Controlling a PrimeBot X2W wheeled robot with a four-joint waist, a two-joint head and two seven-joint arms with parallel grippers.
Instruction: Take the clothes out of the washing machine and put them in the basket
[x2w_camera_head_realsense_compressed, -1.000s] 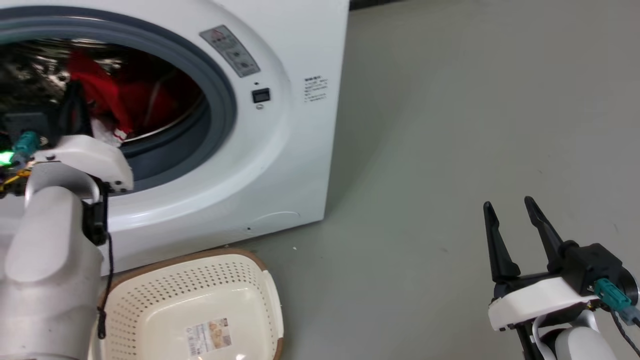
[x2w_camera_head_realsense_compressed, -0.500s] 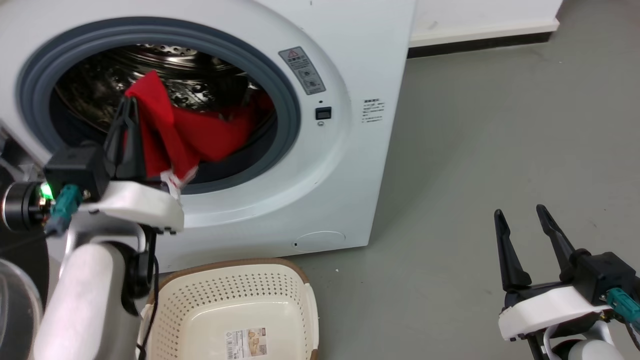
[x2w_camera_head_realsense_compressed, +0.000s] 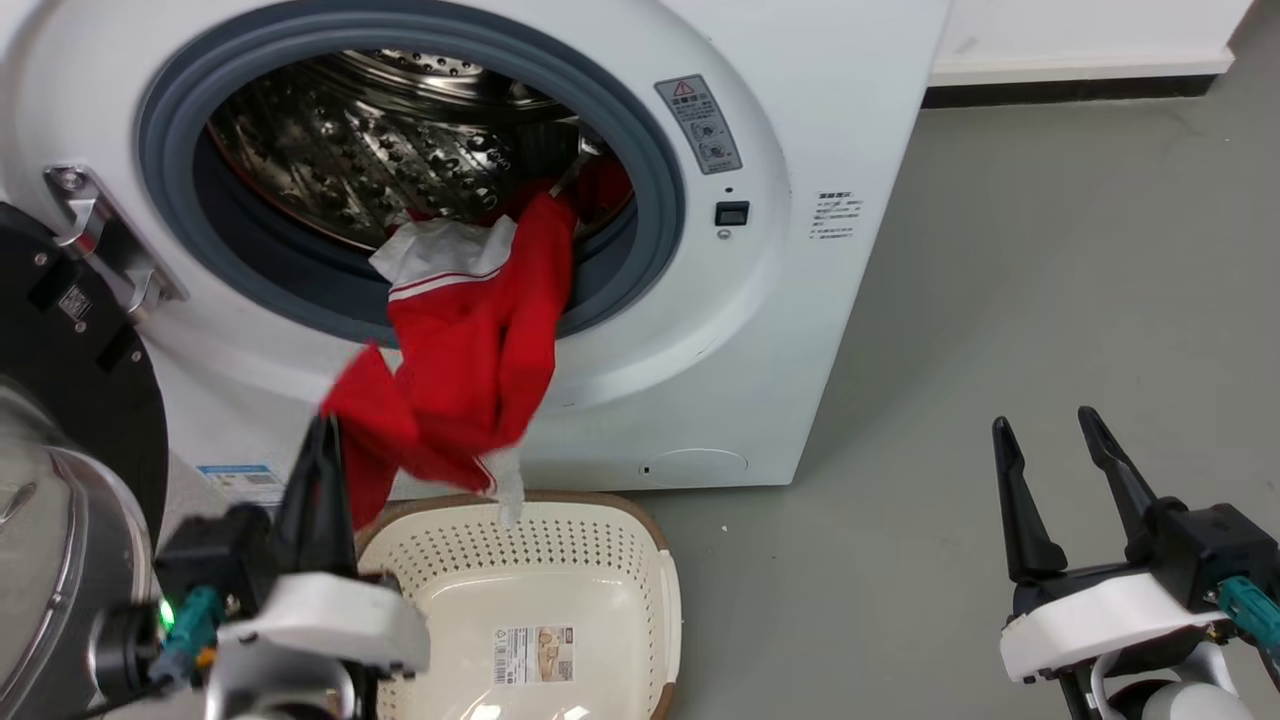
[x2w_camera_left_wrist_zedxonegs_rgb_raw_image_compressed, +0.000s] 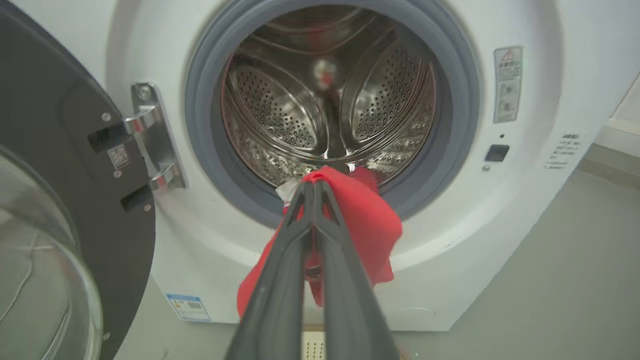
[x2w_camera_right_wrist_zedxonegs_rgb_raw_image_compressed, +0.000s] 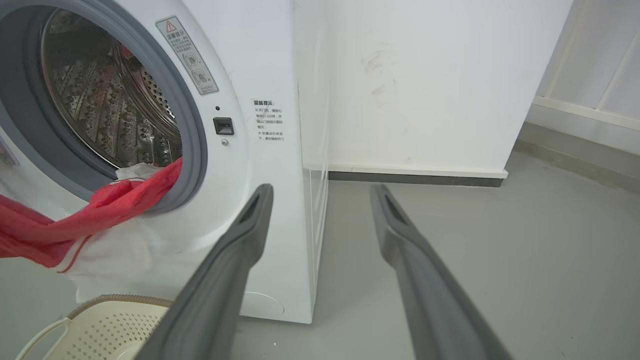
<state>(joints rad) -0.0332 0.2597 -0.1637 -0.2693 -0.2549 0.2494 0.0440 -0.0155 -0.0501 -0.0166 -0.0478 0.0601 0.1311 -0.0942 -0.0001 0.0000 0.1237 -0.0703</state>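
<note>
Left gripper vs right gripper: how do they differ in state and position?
The left gripper is shut on the red garment trailing from the washing machine; the right gripper is open and empty. The left gripper sits beside the basket; the right gripper is off to the side over bare floor. Both point up the head view.

Bright, even light is giving soft shadows; steel drum (x2w_camera_head_realsense_compressed: 400, 150) is throwing glints. Red garment (x2w_camera_head_realsense_compressed: 470, 350) is blurring in head view. Wrist views are bending at edges, w/ near fingers (x2w_camera_right_wrist_zedxonegs_rgb_raw_image_compressed: 225, 280) defocusing.
</note>
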